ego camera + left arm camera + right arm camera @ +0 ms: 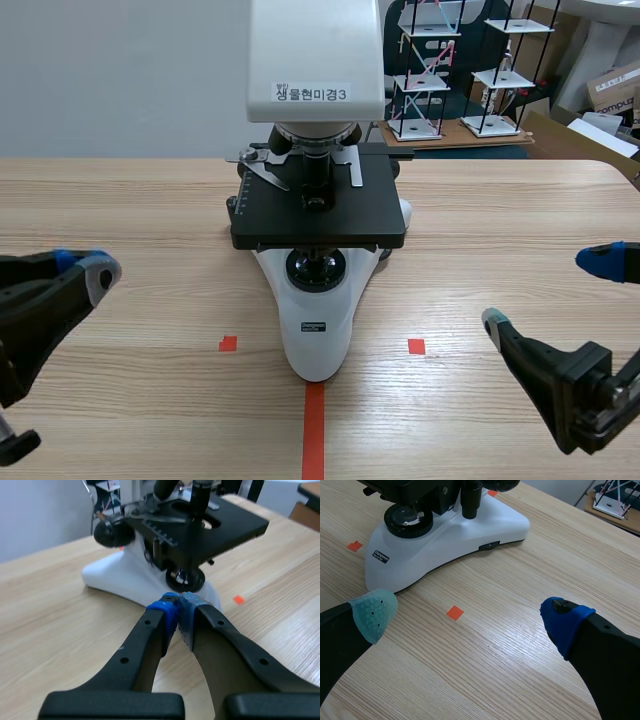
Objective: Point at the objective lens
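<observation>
While both arms sit low at the left and right sides of the view, the microscope [318, 330] stands between them on the wooden table [130, 200].
The left gripper [178, 616] is low over the wood, its two fingers pressed together with nothing between them, tips aimed at the microscope's white base. The right gripper [469, 616] is spread wide and holds nothing. The objective lens [318, 172], a short black tube, hangs above the black stage [290, 215], well apart from both grippers.

a lab: microscope [318, 215], rod models [418, 80] behind.
</observation>
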